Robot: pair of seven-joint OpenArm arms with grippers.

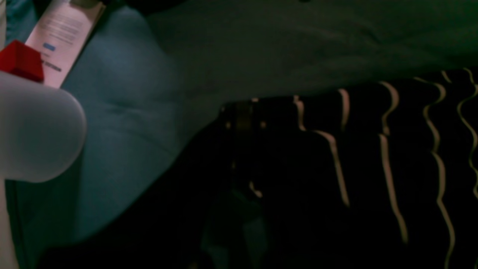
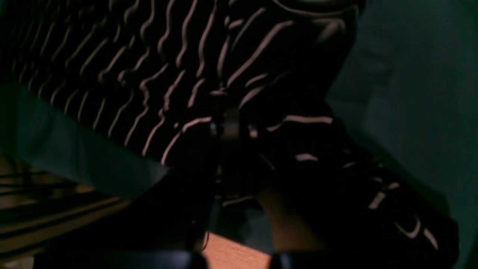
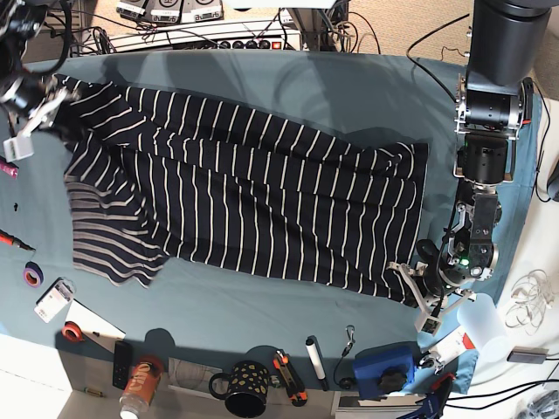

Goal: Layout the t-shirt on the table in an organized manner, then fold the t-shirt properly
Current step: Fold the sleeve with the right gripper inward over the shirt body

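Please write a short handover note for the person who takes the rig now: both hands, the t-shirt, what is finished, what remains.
Left hand: shut on the t-shirt at its near right corner.
Right hand: shut on the far left end of the shirt.
T-shirt: stretched lengthwise across the table, mostly flat; the left end has a flap turned over.
Done: shirt roughly spread.
Left: smooth the left end, then all folds.

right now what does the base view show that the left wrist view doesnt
Only the base view shows the whole t-shirt spread flat, both arms, and the mug and marker along the near edge. Only the left wrist view shows the pink printed card and red block close up. Both show the striped shirt on the teal table.
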